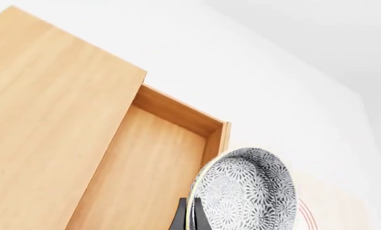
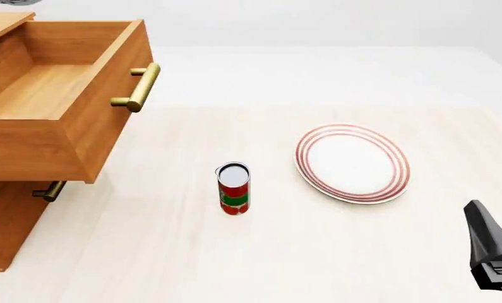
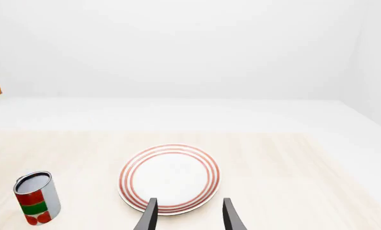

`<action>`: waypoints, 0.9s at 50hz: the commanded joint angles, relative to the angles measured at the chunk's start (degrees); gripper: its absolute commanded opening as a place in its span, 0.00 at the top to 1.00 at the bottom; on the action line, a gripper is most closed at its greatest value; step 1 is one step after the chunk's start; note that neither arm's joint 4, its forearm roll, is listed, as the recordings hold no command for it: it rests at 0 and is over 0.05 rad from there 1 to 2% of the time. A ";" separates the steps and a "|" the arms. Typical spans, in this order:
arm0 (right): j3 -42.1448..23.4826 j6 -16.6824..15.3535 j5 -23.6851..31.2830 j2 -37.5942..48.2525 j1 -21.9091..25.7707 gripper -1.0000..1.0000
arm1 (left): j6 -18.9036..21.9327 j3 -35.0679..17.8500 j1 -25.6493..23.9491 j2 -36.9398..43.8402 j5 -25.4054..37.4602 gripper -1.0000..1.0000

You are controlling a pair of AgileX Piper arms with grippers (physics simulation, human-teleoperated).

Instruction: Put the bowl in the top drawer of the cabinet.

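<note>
The right end effector (image 3: 187, 214) is seen nearest, spread and empty, low over the surface (image 2: 276, 252) before the plate (image 2: 352, 163). The bowl (image 1: 245, 189) is pinched at its rim by the left end effector (image 1: 189, 218), above the pulled-out top drawer (image 2: 53, 107) of the cabinet (image 2: 6, 221).

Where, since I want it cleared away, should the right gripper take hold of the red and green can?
Grip the can across its straight side wall, about mid-height, bringing the open right gripper in level from the plate side. It stands upright and alone, so the jaws should straddle it.
</note>
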 commanded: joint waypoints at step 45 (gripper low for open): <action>0.02 0.01 0.10 -0.13 -0.08 0.00 | 3.01 8.76 6.58 3.10 -5.44 1.00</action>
